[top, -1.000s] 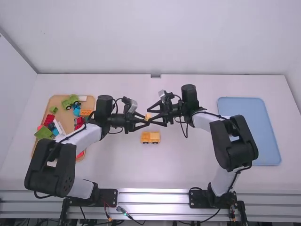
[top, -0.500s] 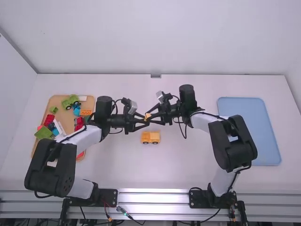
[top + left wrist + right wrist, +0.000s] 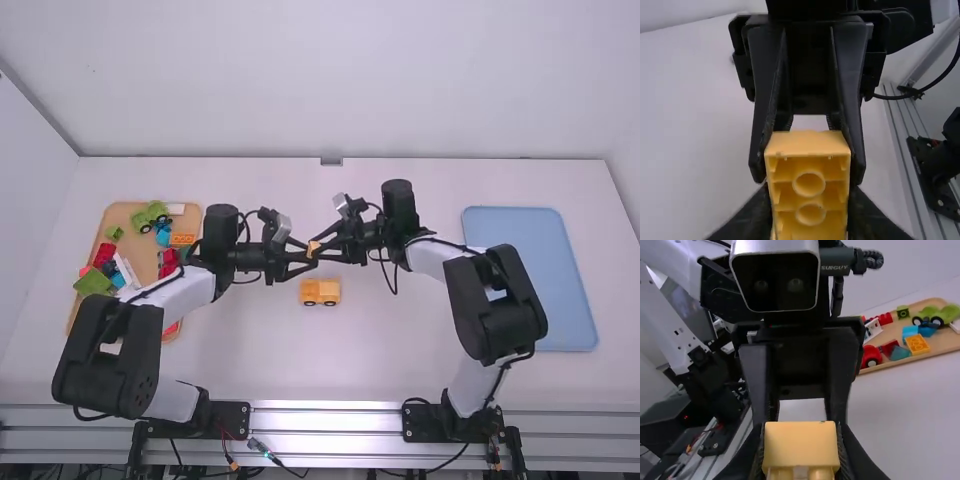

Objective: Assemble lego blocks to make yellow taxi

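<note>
Your left arm [image 3: 105, 360] hides part of the wooden tray's [image 3: 120, 215] near end. Yellow wheeled block [image 3: 320, 291]: on table [image 3: 370, 350], between its side edges. Beyond, your left gripper [image 3: 312, 257] is opening to let go while your right gripper [image 3: 318, 250] clamps one yellow brick [image 3: 800, 445], sides masked.

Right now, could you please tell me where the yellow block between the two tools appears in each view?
High view: the block is near the centre, just up the picture from the yellow toy vehicle.
Left wrist view: bottom middle, reaching the lower edge.
Right wrist view: bottom middle, also at the lower edge.
Shared landmark: the right tool, at the block in all three.
</note>
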### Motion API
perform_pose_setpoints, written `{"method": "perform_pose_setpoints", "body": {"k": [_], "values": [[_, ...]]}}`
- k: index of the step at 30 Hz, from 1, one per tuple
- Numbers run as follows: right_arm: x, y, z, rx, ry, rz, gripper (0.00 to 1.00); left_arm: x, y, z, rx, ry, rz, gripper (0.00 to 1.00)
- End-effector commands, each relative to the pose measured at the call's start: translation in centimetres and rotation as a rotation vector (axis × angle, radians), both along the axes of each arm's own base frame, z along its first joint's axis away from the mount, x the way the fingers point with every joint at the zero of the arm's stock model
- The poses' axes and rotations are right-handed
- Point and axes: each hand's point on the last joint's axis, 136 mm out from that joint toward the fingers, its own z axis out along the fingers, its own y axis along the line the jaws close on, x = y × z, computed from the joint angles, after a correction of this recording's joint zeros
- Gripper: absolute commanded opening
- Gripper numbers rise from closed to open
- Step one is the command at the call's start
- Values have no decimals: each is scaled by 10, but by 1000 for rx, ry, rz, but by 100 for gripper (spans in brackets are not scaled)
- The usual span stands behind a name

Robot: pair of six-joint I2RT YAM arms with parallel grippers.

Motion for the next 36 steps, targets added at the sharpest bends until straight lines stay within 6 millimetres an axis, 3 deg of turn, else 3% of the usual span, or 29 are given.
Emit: {"method": "perform_pose_setpoints", "body": {"k": [1,2,3,5,9,11,15,18,24,28,29,32,36], "values": [[4,1,3,2,9,5,0,-2,2,1,-3,-23,-5,48],[7,2,1,-8,9,-12,0,-1,2,1,-3,-23,-4,61],[7,2,1,-10,10,-17,0,-1,2,1,-3,-23,-3,67],[17,6,-5,-53,31,-81,0,4,4,-2,18,-26,29,99],[42,9,-20,-139,53,-239,0,27,16,-19,102,35,196,99],[61,5,-37,-222,75,-367,0,50,40,-39,176,149,411,99],[80,-7,-63,-381,109,-498,0,65,69,-62,330,232,604,99],[87,-15,-75,-496,116,-549,0,68,84,-68,438,267,660,99],[82,-23,-89,-764,38,-553,0,76,134,-70,649,345,882,99],[72,-25,-94,-974,-71,-546,0,76,190,-66,784,392,1162,99],[72,-25,-94,-974,-71,-546,0,76,190,-66,784,392,1162,99],[63,-16,-92,-1024,-139,-505,0,75,211,-64,816,400,1255,99],[41,6,-88,-1044,-213,-404,0,76,242,-57,736,452,1359,99]]}}
